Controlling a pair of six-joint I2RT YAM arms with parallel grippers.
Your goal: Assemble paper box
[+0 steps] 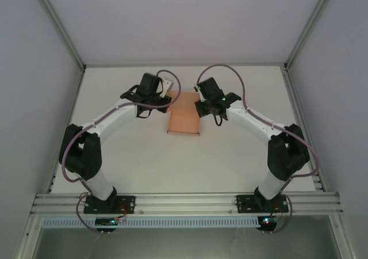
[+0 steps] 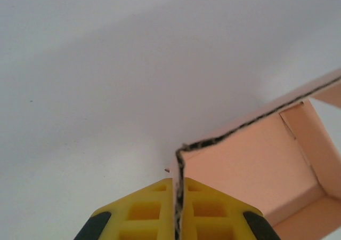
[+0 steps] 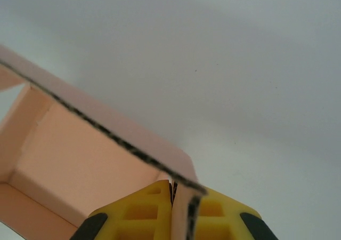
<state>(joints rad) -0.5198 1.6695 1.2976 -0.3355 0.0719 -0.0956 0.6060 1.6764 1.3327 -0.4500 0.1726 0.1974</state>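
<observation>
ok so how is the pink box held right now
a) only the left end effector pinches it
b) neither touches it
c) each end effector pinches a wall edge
c: the left end effector is shut on a wall edge of the paper box, and the right end effector is shut on another edge.

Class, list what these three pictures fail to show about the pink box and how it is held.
Top view: where the jaws meet the paper box, hidden under the left arm and right arm; its flaps too small to count.
Left wrist view: the box's right end, cut off by the frame edge.
Right wrist view: its left end, cut off too.
</observation>
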